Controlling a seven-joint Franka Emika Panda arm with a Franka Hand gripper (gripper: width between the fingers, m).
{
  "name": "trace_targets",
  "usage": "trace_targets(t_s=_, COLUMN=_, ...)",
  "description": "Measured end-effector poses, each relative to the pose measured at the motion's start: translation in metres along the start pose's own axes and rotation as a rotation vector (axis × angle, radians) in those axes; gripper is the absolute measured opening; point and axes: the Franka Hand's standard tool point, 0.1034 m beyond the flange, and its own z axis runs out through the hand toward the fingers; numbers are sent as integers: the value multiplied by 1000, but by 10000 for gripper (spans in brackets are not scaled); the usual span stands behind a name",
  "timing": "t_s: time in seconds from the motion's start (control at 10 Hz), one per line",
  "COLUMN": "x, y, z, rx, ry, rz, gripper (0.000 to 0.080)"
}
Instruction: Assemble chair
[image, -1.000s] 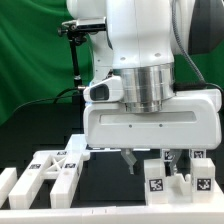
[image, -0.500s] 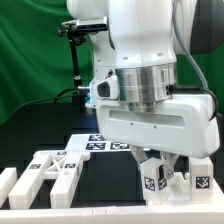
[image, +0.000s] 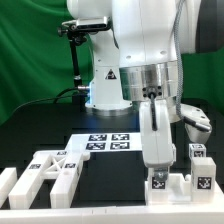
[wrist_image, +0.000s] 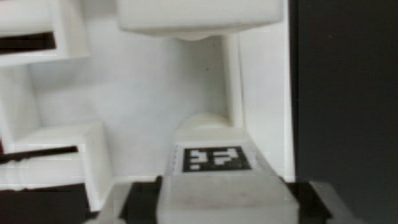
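Observation:
The chair is a set of white blocky parts with black-and-white tags. In the exterior view one group (image: 50, 172) lies at the front left and another (image: 198, 168) at the front right. My gripper (image: 158, 172) points straight down onto a narrow tagged white block (image: 157, 184) in the right group. In the wrist view that block (wrist_image: 214, 158) fills the gap between my two dark fingers (wrist_image: 146, 200), which look pressed against its sides. It runs on to a larger white chair part (wrist_image: 107, 100).
The marker board (image: 108, 142) lies flat on the black table behind the parts. A black stand with a cable (image: 76, 50) rises at the back left before the green curtain. My arm's wide body hangs over the right half.
My hand has turned about its axis, from broadside to edge-on, and closed its fingers on the tagged block. The block has turned with my hand; the other chair parts have stayed where they were.

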Motion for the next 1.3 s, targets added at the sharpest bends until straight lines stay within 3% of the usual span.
trace_targets(t_s=0.2, x=6, y=4, z=1, rx=-21, ry=7, rz=94, gripper=287)
trace_targets(t_s=0.5, x=8, y=6, z=1, rx=-28, ry=16, rz=106, gripper=288)
trace_targets(t_s=0.7, x=8, y=6, z=1, rx=-28, ry=15, rz=89, gripper=530)
trace_targets(t_s=0.8, x=7, y=3, z=-8, rx=-25, ry=8, rz=18, gripper=530)
trace_targets(t_s=0.9, x=6, y=0, z=-18, rx=-15, ry=3, rz=-20, gripper=628)
trace_targets(t_s=1.3, x=4, y=1, z=-17, rx=-21, ry=2, rz=-40, gripper=649)
